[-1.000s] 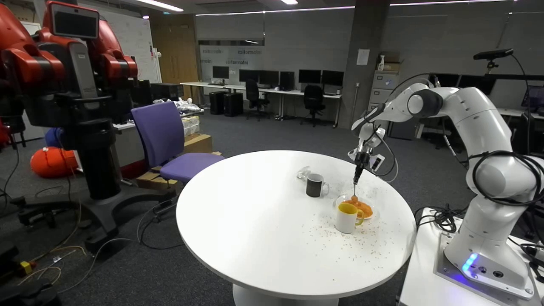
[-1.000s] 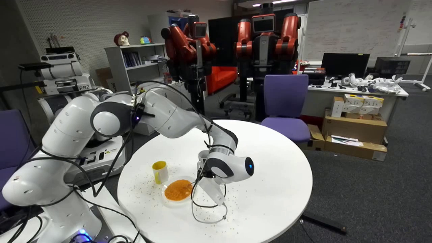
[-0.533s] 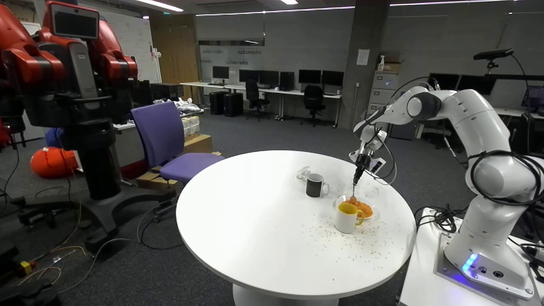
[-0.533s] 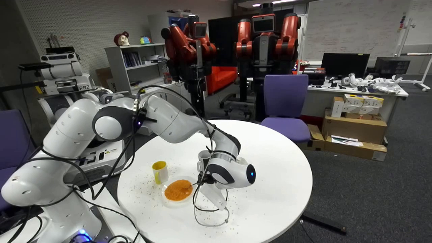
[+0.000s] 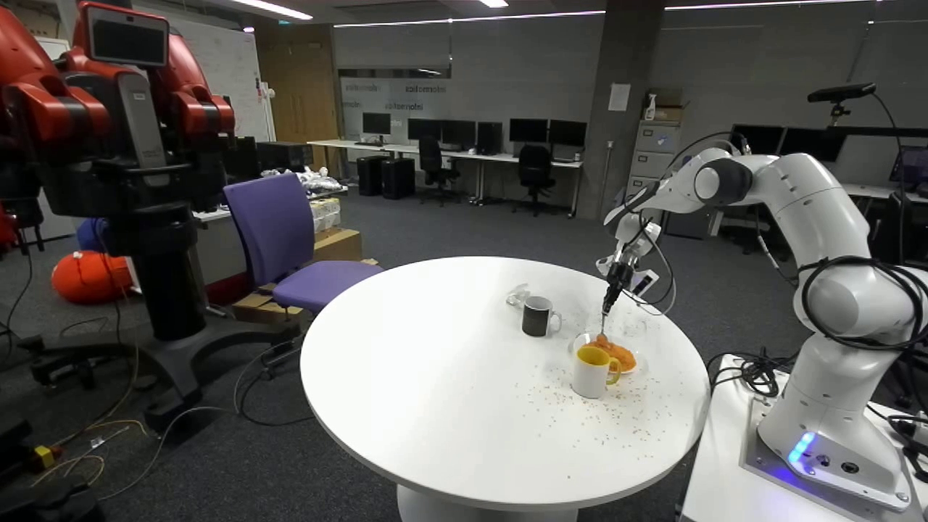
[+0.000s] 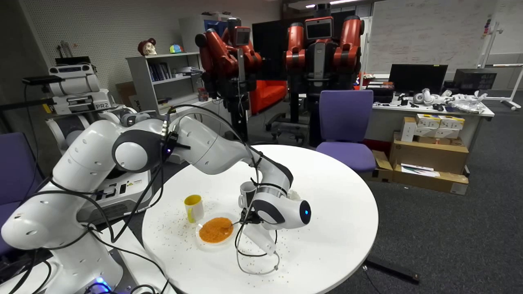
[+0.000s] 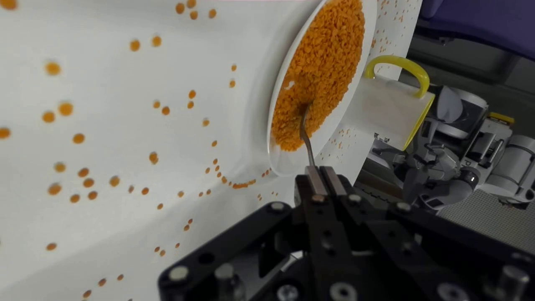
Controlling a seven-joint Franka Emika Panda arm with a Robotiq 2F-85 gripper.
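Note:
My gripper (image 7: 321, 169) is shut on the thin metal handle of a spoon (image 7: 307, 144), whose head is sunk in orange grains (image 7: 330, 58) in the wrist view. The grains are heaped on a shallow, pale plate (image 7: 288, 163), with the spoon near one end of the heap. In an exterior view the gripper (image 5: 607, 310) points down over the plate, the spoon (image 5: 603, 325) slanting below it. Right beside the plate stands a white mug (image 5: 589, 378) with yellow inside and handle. A dark grey mug (image 5: 536, 319) stands farther off, partly behind the arm in an exterior view.
Loose grains (image 7: 242, 184) are strewn over the round white table (image 5: 435, 377) around the plate. A crumpled clear wrapper (image 5: 518, 294) lies behind the dark mug. A purple chair (image 6: 346, 126) stands at the table's edge. Cables (image 6: 257, 272) hang from the wrist near the tabletop.
The arm has come down slightly and the hand has tilted, moving a little away from the base. The spoon stays gripped, its head lower in the grains. Mugs and plate have not moved.

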